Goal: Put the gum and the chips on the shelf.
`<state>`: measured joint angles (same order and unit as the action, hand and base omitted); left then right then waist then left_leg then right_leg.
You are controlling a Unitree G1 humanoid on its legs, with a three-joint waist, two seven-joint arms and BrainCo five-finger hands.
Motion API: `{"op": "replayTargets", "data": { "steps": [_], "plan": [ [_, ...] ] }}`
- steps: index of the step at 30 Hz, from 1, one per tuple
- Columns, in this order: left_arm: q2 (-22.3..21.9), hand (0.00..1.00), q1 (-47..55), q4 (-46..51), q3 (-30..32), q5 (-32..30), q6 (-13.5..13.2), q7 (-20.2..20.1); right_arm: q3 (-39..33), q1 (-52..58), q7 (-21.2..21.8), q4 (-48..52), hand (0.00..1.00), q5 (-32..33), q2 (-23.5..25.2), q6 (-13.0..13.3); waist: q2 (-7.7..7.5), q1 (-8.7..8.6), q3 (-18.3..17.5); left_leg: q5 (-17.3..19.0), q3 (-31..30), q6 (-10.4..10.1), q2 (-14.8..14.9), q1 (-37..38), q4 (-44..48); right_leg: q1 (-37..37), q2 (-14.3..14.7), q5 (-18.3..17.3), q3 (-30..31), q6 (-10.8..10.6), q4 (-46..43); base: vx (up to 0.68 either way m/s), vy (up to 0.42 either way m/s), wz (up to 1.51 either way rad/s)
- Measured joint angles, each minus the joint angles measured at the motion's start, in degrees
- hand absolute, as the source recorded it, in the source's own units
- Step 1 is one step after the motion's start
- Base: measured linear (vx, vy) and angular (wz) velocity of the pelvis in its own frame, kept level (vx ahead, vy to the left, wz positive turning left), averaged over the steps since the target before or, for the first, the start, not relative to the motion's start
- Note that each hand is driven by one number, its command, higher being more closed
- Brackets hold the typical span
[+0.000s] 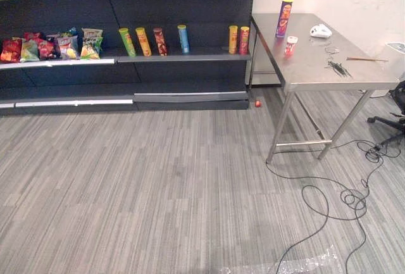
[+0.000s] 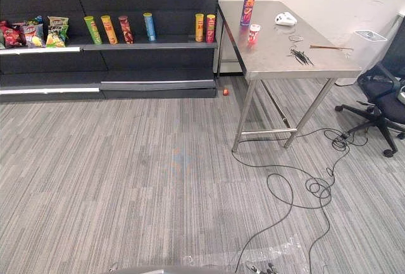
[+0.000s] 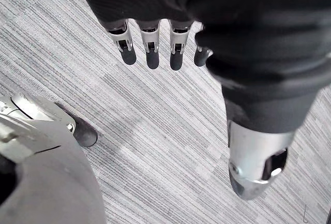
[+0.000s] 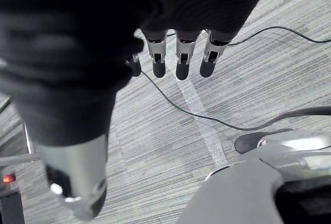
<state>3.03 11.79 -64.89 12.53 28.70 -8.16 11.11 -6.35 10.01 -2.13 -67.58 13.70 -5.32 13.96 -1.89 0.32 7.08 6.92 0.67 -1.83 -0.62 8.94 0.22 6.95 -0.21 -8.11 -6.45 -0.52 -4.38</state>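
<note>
We logged a dark shelf [image 1: 196, 58]; a steel table [image 1: 307, 66] beside it; left hand [image 3: 151, 53] and right hand [image 4: 178, 61], each with fingers released, grasping nothing, over carpet [image 1: 158, 179]; a purple chips can [image 1: 284, 18] upright on the table's far end; a small gum tub [image 1: 291, 45] just beside it

left hand [image 3: 227, 53]: a dark ribbed cover over its back and wrist, a row of silver fingers [image 3: 151, 40] ending in rounded dark tips, and a stout silver thumb [image 3: 256, 162] with a dark recess near its end (small bright fittings glint inside). right hand [image 4: 72, 43] matches: same dark cover, silver fingers [image 4: 183, 53], dark tips, silver thumb [image 4: 77, 182]
</note>
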Motion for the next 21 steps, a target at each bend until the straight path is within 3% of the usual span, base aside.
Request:
{"op": "replayTargets", "data": {
  "steps": [3, 5, 7, 8, 10, 12, 14, 15, 16, 17, 18, 19, 21],
  "plan": [
    [-0.43, 0.00, -0.61, 2.01, 2.82, 0.75, -0.08, -0.09, 1.20, -0.15, 0.85, 2.46, 0.00, 0.83, 0.10, -1.42, -0.50, 0.14, 2.23, 6.34, 1.77, -0.74, 0.98, -7.38, 16.03, -4.47, -0.67, -6.19, -0.75, 0.97, -9.74, -0.09, -0.037, 0.08],
    [-0.62, 0.00, -0.76, 3.45, 3.98, 3.55, -0.07, -0.23, 2.60, 0.01, 1.92, 3.99, 0.00, 1.08, 0.25, -1.79, -1.47, 0.01, 3.41, 5.98, 4.63, -0.74, 1.97, -15.29, 31.00, -5.30, -1.39, -7.54, -1.38, 1.60, -12.27, -0.04, -0.045, 0.22],
    [-1.22, 0.00, -0.51, 4.48, 4.43, 6.39, -0.12, -1.29, 3.77, 0.02, 2.38, 4.21, 0.00, 0.87, -0.39, -1.93, -1.78, 0.69, 4.11, 7.98, 7.84, -0.24, 5.76, -22.20, 41.94, -4.37, -1.63, -8.32, -1.34, 1.85, -13.11, 0.06, -0.001, 0.03],
    [-1.30, 0.00, -0.49, 4.47, 4.44, 6.89, -0.31, -1.65, 4.10, 0.05, 2.44, 4.20, 0.00, 0.79, -0.52, -1.95, -1.82, 0.84, 4.10, 7.97, 8.33, -0.24, 6.61, -22.77, 41.56, -3.96, -1.97, -8.57, -1.20, 1.59, -13.18, 0.14, 0.095, -0.11],
    [-1.53, 0.00, -0.36, 4.52, 4.46, 7.15, -1.67, -2.87, 4.43, 0.14, 2.80, 4.22, 0.00, 0.63, -0.65, -1.86, -1.93, 1.31, 4.16, 6.68, 8.23, -0.75, 8.17, -22.93, 32.31, -2.70, -3.95, -10.03, 0.04, 0.36, -13.88, 0.20, 0.180, -0.20],
    [-1.75, 0.00, -0.21, 4.52, 4.49, 7.17, -2.68, -2.95, 4.44, 0.13, 3.77, 4.29, 0.00, 0.18, -0.73, -1.69, -1.99, 1.32, 4.20, 4.34, 7.96, -0.96, 8.57, -23.02, 24.79, -1.71, -5.68, -10.86, 0.83, -0.76, -13.79, 0.25, 0.228, -0.13],
    [-2.63, 0.00, 0.04, 4.73, 5.03, 7.15, -3.85, -3.00, 4.49, 0.24, 5.34, 4.37, 0.00, -0.01, -1.30, -1.03, -1.29, 1.40, 4.55, -0.13, 7.84, -1.77, 10.24, -24.32, 15.52, -0.43, -7.92, -12.87, 2.12, -3.53, -13.68, 0.36, 0.361, -0.13],
    [-3.06, 0.00, 0.36, 5.17, 5.33, 7.04, -3.96, -3.18, 4.49, 0.28, 5.77, 4.40, 0.00, -0.08, -1.60, -0.91, -0.78, 1.40, 4.52, -0.71, 7.77, -2.42, 10.63, -24.65, 14.14, -0.02, -8.12, -13.45, 2.46, -4.36, -13.64, 0.27, 0.334, -0.26],
    [-3.46, 0.00, 0.96, 5.60, 5.58, 6.99, -4.19, -3.68, 4.45, 0.24, 6.40, 4.36, 0.00, -0.27, -1.91, -0.80, -0.35, 1.47, 4.59, -4.55, 8.43, -4.24, 11.83, -24.71, 15.02, 1.39, -9.12, -14.79, 3.33, -6.05, -13.56, 0.49, 0.561, -0.38],
    [-3.10, 0.00, 2.00, 5.52, 5.88, 6.92, -4.22, -4.20, 3.89, 0.23, 6.46, 4.03, 0.00, -0.85, -1.16, -0.76, -0.30, 1.54, 4.28, -6.23, 8.52, -3.53, 10.18, -24.81, 18.63, 3.50, -11.23, -15.67, 4.26, -5.47, -12.32, 0.46, 0.453, -0.42],
    [-2.72, 0.00, 2.29, 5.48, 5.92, 6.58, -4.26, -4.34, 2.85, 0.11, 6.49, 3.69, 0.00, -1.76, -0.77, -0.71, -1.35, 1.54, 3.94, -4.27, 9.25, -2.57, 9.40, -25.00, 20.51, 4.26, -11.76, -15.00, 5.19, -4.98, -11.71, 0.57, 0.497, -0.24],
    [-2.08, 0.00, 1.83, 5.36, 5.81, 5.85, -4.21, -4.80, 1.09, 0.03, 6.60, 3.75, 0.00, -2.62, 0.70, 0.03, -2.18, 1.35, 3.36, -0.69, 9.75, -1.65, 8.13, -25.40, 23.38, 4.56, -12.71, -10.92, 7.51, -4.51, -11.70, 0.37, 0.278, -0.03],
    [-1.33, 0.00, 1.26, 4.65, 5.61, 3.27, -4.09, -5.08, -0.47, 0.09, 6.36, 3.54, 0.00, -2.47, 1.40, 0.37, -2.63, 1.33, 3.03, 0.88, 9.96, -0.98, 6.10, -24.26, 23.88, 4.32, -13.73, -7.21, 8.88, -4.84, -13.74, 0.42, 0.364, 0.13]
  ]
}}
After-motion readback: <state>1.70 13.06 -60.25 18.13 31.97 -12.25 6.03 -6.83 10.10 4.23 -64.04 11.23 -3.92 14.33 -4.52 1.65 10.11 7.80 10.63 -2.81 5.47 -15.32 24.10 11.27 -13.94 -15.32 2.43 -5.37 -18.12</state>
